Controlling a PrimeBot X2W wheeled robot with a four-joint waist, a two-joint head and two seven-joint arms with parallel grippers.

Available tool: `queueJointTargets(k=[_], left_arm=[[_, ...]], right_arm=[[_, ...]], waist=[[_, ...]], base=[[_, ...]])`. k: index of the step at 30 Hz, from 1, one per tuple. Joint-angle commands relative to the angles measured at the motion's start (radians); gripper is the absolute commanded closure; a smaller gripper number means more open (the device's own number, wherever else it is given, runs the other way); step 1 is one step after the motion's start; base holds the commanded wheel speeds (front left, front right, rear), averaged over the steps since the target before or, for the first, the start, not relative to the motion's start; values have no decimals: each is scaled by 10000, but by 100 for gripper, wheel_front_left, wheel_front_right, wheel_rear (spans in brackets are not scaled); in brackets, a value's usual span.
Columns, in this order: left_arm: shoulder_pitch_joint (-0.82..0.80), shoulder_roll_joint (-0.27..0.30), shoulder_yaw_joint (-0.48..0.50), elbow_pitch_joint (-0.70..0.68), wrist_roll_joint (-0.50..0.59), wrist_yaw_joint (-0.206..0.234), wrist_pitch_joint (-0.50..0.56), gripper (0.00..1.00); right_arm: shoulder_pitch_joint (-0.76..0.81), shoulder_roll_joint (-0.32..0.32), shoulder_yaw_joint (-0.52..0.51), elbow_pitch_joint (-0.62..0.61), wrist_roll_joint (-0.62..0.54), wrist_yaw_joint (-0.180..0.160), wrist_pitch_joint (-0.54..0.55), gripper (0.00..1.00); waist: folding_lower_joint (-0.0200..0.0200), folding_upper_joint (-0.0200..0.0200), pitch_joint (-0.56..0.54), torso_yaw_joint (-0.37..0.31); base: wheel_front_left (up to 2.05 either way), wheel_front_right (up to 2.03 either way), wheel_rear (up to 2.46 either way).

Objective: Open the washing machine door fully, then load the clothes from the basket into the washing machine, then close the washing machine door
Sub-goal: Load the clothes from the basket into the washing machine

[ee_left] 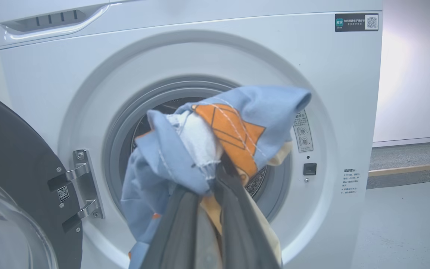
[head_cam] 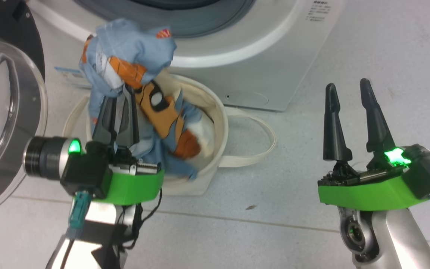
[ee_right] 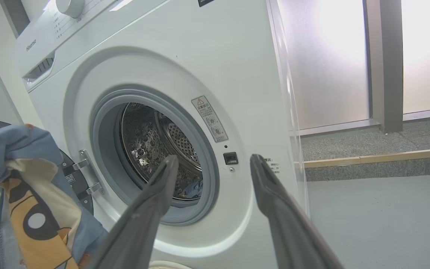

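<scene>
1. Head view: nearest the camera, the left gripper has its jaws clamped on the clothes. They form a blue bundle with orange patches, raised above the basket, and part of the fabric trails down into it. The right gripper hangs over bare floor well to the side, jaws apart and holding nothing. The washing machine stands just behind the basket, with the washing machine door swung out at the left.
2. Left wrist view: the two fingers pinch the cloth, which bunches in front of the gasket and hides much of the drum. The door hangs open on its hinge.
3. Right wrist view: the spread fingers frame the open drum's right rim and the door latch. The held bundle hangs at lower left, outside the machine.
4. Judgement: the door looks fully open, so loading is the step in hand. The next move calls for carrying the bundle forward through the gasket. It must go deep enough that the trailing tail clears the rim before the jaws let go. Closing the door comes after that.
</scene>
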Motion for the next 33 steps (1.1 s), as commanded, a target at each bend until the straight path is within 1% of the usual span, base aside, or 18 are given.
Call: queueJointTargets(k=[1, 10, 15, 19, 20, 26, 30, 33], left_arm=[[135, 74, 418, -545, 45, 30, -45, 100], [390, -109, 596, -496, 22, -219, -45, 100], [79, -170, 816, -359, 42, -354, -45, 100], [-495, -180, 1052, -168, 48, -514, -45, 100], [-926, -185, 1172, -41, 55, -597, -45, 100], [-2808, -147, 1567, 852, -27, -991, -45, 100], [-4544, 3, 1971, 1682, -107, -1295, -45, 100], [-5942, 145, 2205, 2560, -105, -1479, -45, 100]], right_arm=[[183, 127, 192, -262, 93, 2, -46, 0], [257, 191, 233, -257, 97, 2, -46, 0], [183, 206, 240, -329, 88, 2, -46, 0], [68, 212, 210, -433, 60, 2, -46, 0], [6, 213, 160, -515, 39, 2, -46, 0], [-277, 155, 141, -795, -54, 2, -46, 0], [-533, 135, 207, -1027, -56, 2, -46, 0], [-728, 136, 249, -1116, -47, 2, -46, 0]], waist=[[2, -1, -215, -101], [2, -1, -226, -189], [2, -1, 163, -316], [2, -1, 719, -448], [2, -1, 1102, -503], [2, -1, 2390, -701], [2, -1, 3272, -924], [2, -1, 3894, -1126]], base=[[0, 0, 0], [0, 0, 0], [0, 0, 0], [0, 0, 0], [0, 0, 0], [0, 0, 0], [0, 0, 0], [0, 0, 0]])
